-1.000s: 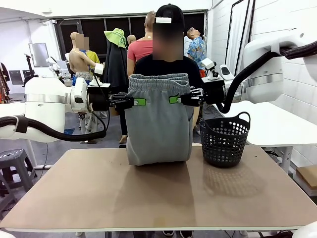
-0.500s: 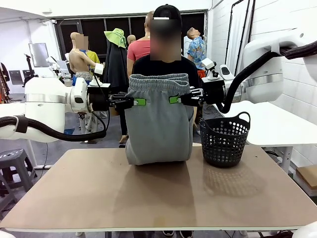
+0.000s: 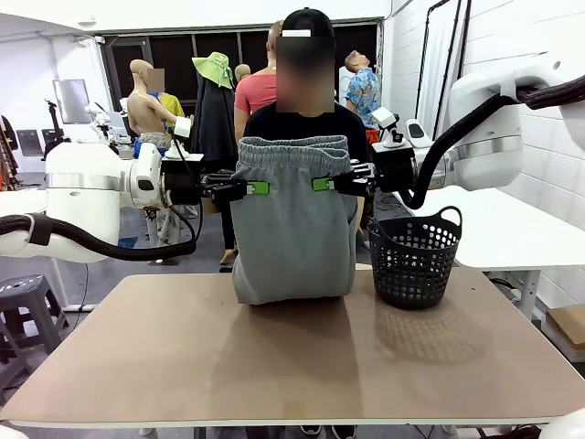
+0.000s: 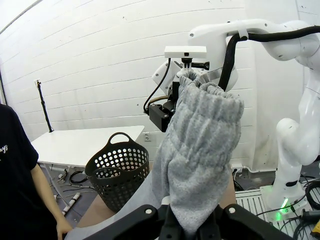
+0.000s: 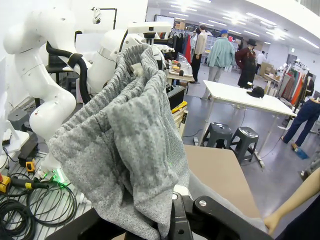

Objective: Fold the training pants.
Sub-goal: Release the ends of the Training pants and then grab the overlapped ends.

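Two claws, both pinched shut on the light grey soft jersey training pants (image 3: 292, 229). The left black green-padded gripper (image 3: 259, 187) and the right gripper (image 3: 322, 184) each nip cloth just under the gathered waistband. The pants hang over the far middle of the beige table (image 3: 183, 366), bottom seemingly resting on it, just left of the black plastic mesh basket (image 3: 416, 261). Looks light, floppy and stretchy. I'd grab the edges, not mid-panel.

Person's cap (image 3: 307, 18), slightly farther left.

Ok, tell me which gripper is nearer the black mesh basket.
Right. The right gripper grips the training pants just up and inward of the black mesh basket; the left gripper grips their far side, beyond the pants.
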